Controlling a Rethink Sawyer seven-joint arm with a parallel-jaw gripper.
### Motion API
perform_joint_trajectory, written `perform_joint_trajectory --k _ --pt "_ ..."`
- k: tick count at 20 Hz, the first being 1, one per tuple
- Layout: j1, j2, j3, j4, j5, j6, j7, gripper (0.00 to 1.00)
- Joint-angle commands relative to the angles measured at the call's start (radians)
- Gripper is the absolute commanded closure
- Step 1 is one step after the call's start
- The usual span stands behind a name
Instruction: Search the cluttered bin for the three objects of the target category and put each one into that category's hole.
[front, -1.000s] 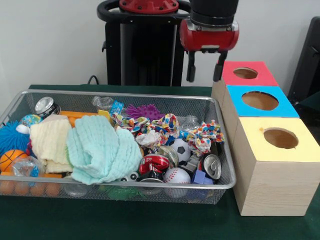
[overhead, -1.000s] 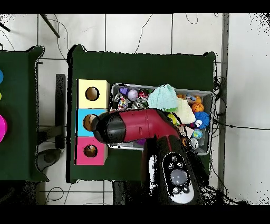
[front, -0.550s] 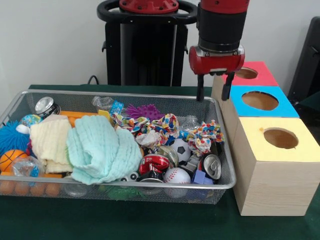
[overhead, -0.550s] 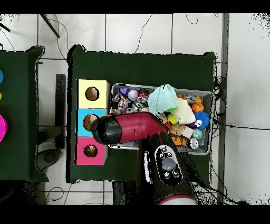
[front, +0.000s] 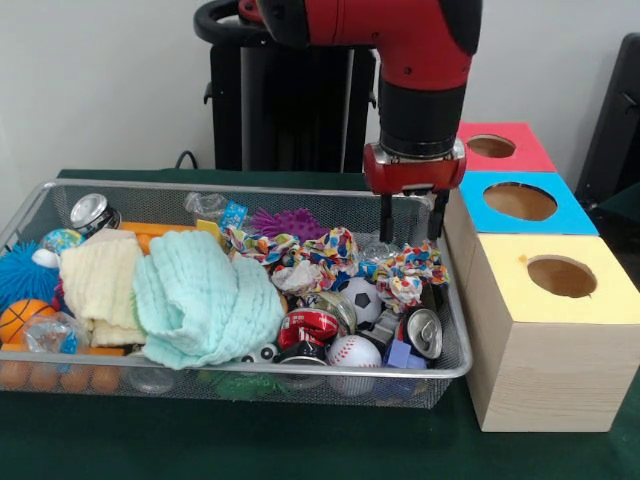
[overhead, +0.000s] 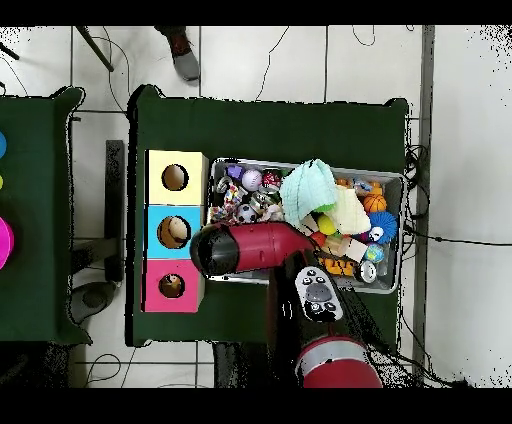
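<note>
Our fingers (front: 410, 218) hang spread and empty over the wire bin (front: 60, 198), at its end near the colored boxes (front: 540, 330). Just below them lies a crumpled colorful wrapper (front: 408, 272), soft and light; we judge a fold the best hold. Past it, toward the bin's front rim, sits a slippery soda can (front: 424, 332)

We see even, soft indoor light in both views, with no hard shadows. Small highlights glint on the cans (front: 424, 331) in the bin (front: 440, 362), and the arm (front: 420, 60) above it carries a mild sheen.
</note>
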Motion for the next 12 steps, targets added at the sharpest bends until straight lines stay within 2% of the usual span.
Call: perform_joint_trajectory --k 1,9,12 --pt "0.007 0.11 -0.021 0.049 0.053 -0.162 0.259 0.0" --pt "0.048 0.236 -0.052 0.007 0.086 -0.325 0.281 0.0" --pt "0.047 0.292 -0.053 -0.022 0.1 -0.361 0.255 0.0"
